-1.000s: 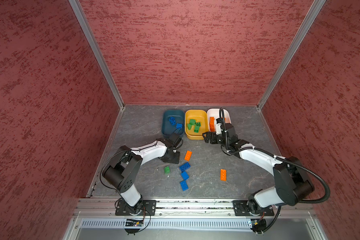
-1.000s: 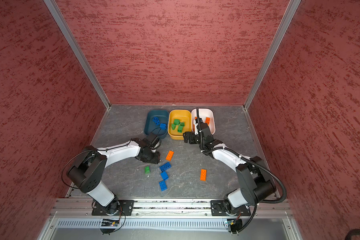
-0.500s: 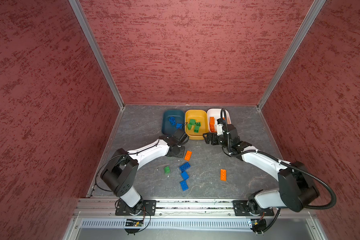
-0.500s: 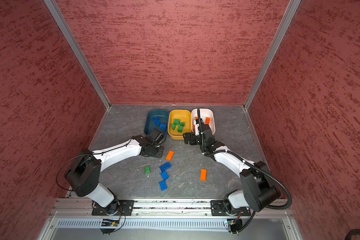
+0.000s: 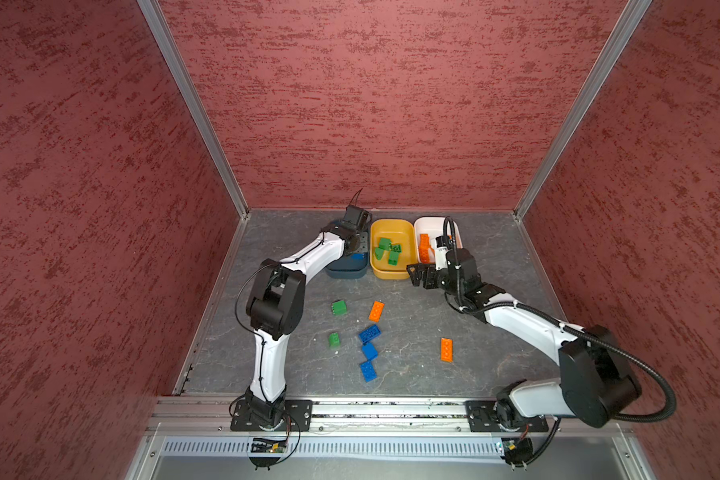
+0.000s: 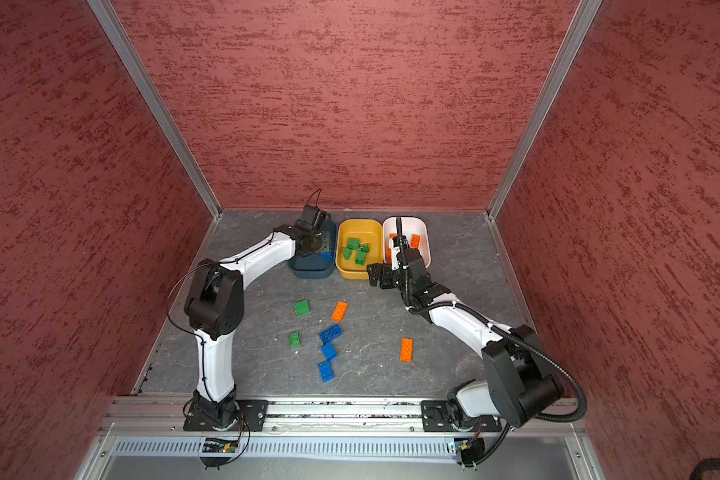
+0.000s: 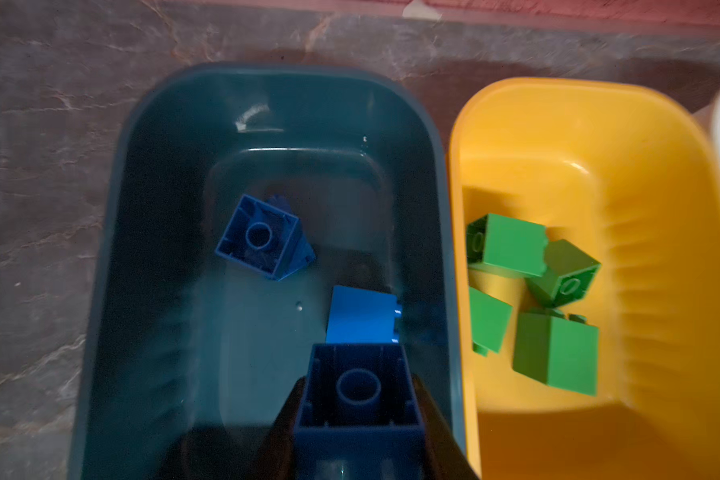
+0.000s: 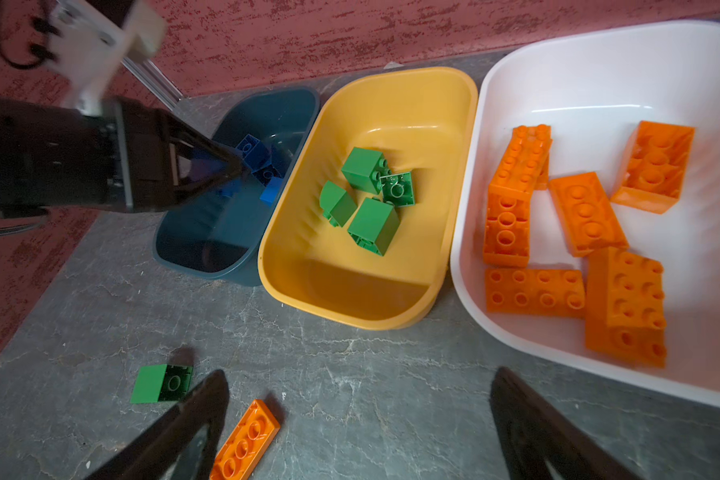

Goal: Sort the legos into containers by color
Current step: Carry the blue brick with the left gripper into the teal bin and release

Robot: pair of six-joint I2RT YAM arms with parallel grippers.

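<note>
Nearest, seven loose bricks [image 5: 369,351] lie scattered on the grey surface [image 5: 412,374]: three blue, two green, two orange. Beyond them, the right claw [image 8: 360,376] hangs wide open just before the yellow tub [image 8: 371,299] of green bricks [image 8: 371,224] and the white tub [image 8: 599,62] of orange bricks [image 8: 587,212]. The left claw [image 7: 356,386] is clamped on a blue brick [image 7: 358,436] over the teal tub [image 7: 113,208].

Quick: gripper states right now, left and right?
Left gripper: closed on a blue brick, over the teal tub.
Right gripper: jaws open, empty.
</note>
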